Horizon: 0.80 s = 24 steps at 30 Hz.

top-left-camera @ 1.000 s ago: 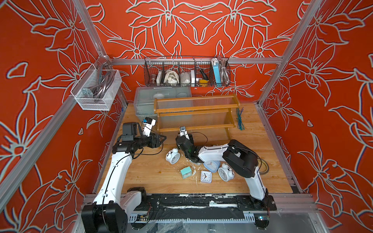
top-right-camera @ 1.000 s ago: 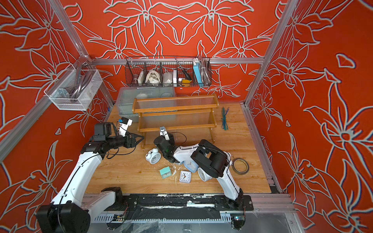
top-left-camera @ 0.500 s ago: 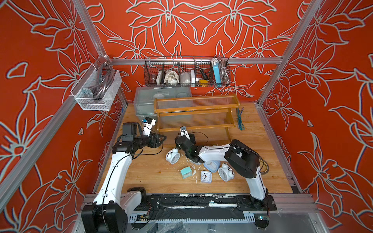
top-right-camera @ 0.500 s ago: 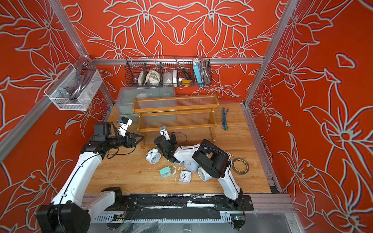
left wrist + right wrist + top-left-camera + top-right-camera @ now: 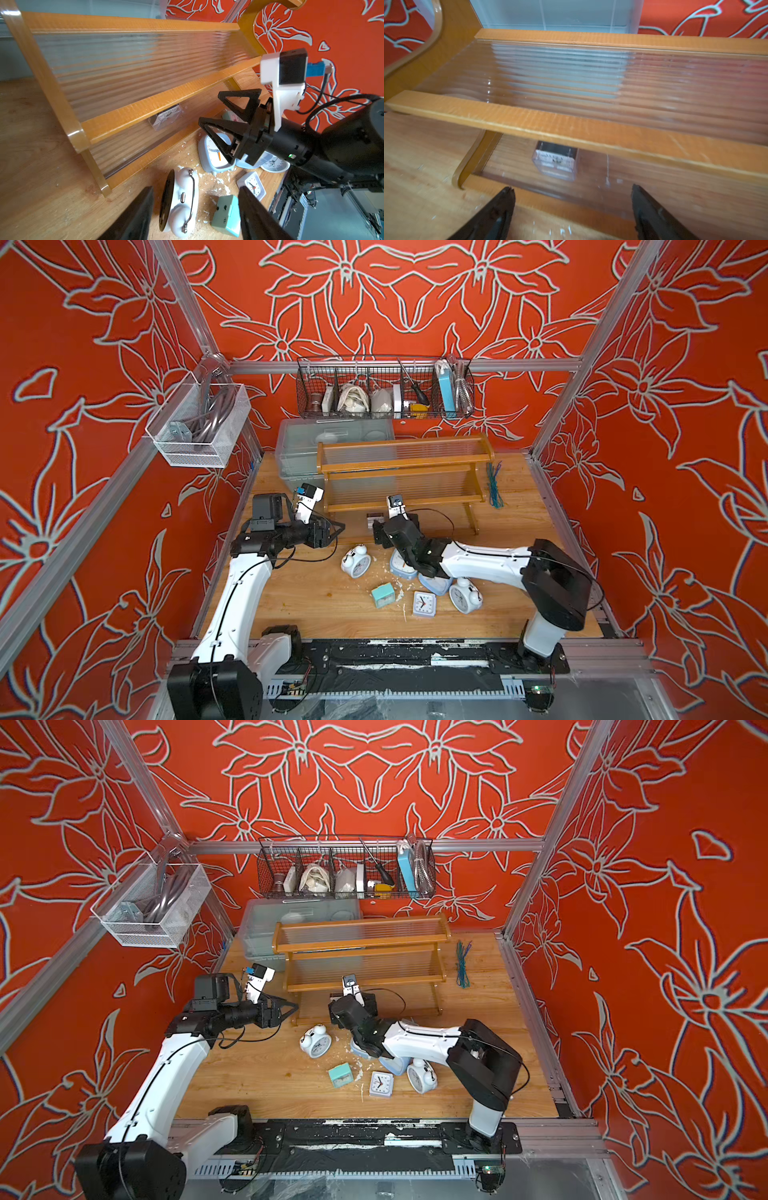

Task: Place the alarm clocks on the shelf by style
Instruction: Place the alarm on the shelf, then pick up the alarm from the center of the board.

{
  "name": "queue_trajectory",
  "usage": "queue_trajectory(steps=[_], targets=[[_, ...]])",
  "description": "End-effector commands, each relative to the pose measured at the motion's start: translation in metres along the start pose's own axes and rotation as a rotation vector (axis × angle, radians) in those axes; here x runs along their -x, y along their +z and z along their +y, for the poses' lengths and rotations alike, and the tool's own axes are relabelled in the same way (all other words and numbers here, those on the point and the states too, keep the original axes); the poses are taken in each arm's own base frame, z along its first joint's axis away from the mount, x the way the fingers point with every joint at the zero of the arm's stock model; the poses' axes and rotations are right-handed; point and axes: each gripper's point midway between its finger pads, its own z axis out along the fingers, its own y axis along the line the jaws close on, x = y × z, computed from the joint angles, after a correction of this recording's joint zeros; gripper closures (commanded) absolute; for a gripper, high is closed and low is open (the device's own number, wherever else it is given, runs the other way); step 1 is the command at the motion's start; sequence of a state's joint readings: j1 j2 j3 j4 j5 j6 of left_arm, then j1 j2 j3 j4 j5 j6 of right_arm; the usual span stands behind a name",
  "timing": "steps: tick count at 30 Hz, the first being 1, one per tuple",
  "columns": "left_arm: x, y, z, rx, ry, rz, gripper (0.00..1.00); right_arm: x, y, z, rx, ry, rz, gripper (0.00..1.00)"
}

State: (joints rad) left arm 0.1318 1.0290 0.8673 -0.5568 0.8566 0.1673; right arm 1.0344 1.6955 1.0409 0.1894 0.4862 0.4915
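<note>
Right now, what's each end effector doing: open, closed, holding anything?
Left end effector: open, holding nothing.
Right end effector: open, empty; a small clock sits on the shelf just ahead.

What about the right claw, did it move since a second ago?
Yes. In a top view the right gripper has shifted toward the right end of the shelf, away from its left leg.

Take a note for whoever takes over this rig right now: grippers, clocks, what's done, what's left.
Left gripper open, empty. Right gripper open, empty, facing the shelf's bottom tier.
Done: one small square clock on that tier.
Remaining: on the table, three twin-bell clocks, two pale-blue clocks, two teal clocks, a white square clock, all to shelve by style.
</note>
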Motion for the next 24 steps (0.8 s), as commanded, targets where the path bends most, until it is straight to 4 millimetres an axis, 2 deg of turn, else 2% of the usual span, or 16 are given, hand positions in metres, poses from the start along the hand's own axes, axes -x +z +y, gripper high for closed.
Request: queue_trajectory(steps=[1, 5, 10, 16, 24], targets=[[0.001, -0.006, -0.017, -0.057, 0.039, -0.001, 0.34, -0.029, -0.018, -0.005, 0.048, -0.031, 0.136, 0.11], [-0.003, -0.003, -0.019, -0.069, 0.043, 0.009, 0.34, -0.043, -0.041, -0.008, 0.089, -0.038, 0.186, 0.13], [-0.008, 0.001, -0.023, -0.092, 0.048, 0.027, 0.34, -0.06, -0.071, -0.001, 0.142, -0.045, 0.224, 0.15], [-0.014, 0.007, -0.025, -0.102, 0.058, 0.044, 0.34, -0.079, -0.097, 0.019, 0.183, -0.074, 0.238, 0.15], [-0.015, 0.008, -0.025, -0.099, 0.057, 0.042, 0.35, -0.093, -0.123, 0.054, 0.195, -0.084, 0.16, 0.13]])
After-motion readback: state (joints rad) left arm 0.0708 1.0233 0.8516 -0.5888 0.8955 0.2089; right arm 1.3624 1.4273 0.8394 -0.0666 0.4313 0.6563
